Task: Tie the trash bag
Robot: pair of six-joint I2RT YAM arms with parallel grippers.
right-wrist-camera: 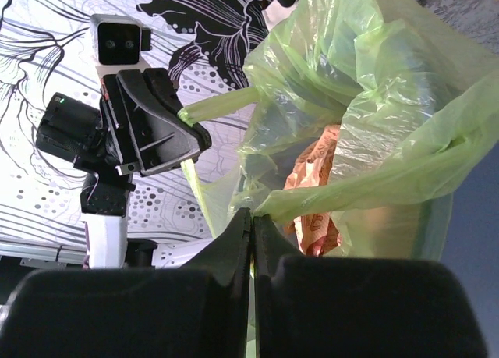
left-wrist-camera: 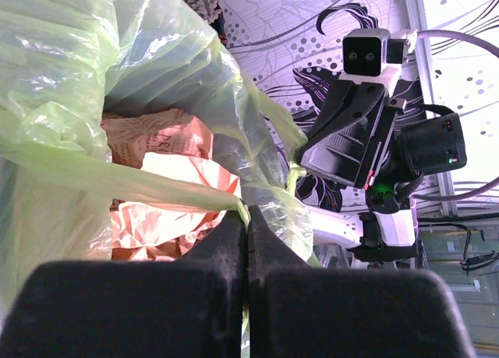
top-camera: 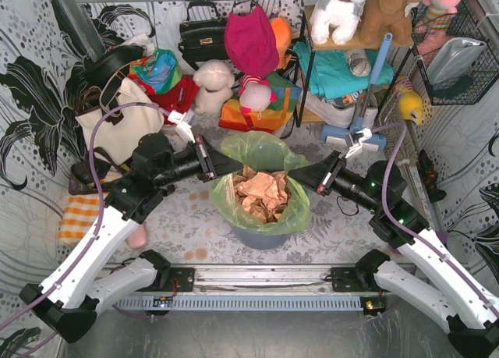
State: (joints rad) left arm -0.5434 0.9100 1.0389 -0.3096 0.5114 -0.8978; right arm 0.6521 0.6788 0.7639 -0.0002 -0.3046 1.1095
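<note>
At the middle of the table (top-camera: 183,221), between the two arms, stands a round blue-grey bin (top-camera: 261,238) lined with the trash bag (top-camera: 263,149), whose mouth gapes upward and whose loose rim rises above the bin's edge. Inside the bag lies crumpled tan paper (top-camera: 265,193), packed in folds and creases; one sheet shows faint print in the left wrist view. The left gripper (top-camera: 232,164) meets the bag's left rim and the right gripper (top-camera: 296,175) its right rim, facing each other across the opening. Both are closed right down: in each wrist view the two black fingers press together with only a thin seam between them, and a fold of green film is nipped at their tips, drawn into a taut strand. The bag is thin, translucent, light-green plastic, glossy and wrinkled, so the paper shows through its wall as a peach tint. The fingers are matte black wedges tapering to a point. Behind the bin, a cream tote bag (top-camera: 125,128) with dark handles slumps at the left, a black handbag (top-camera: 201,34) sits further back, and a wire basket (top-camera: 468,99) at the right holds something grey and flat.
</note>
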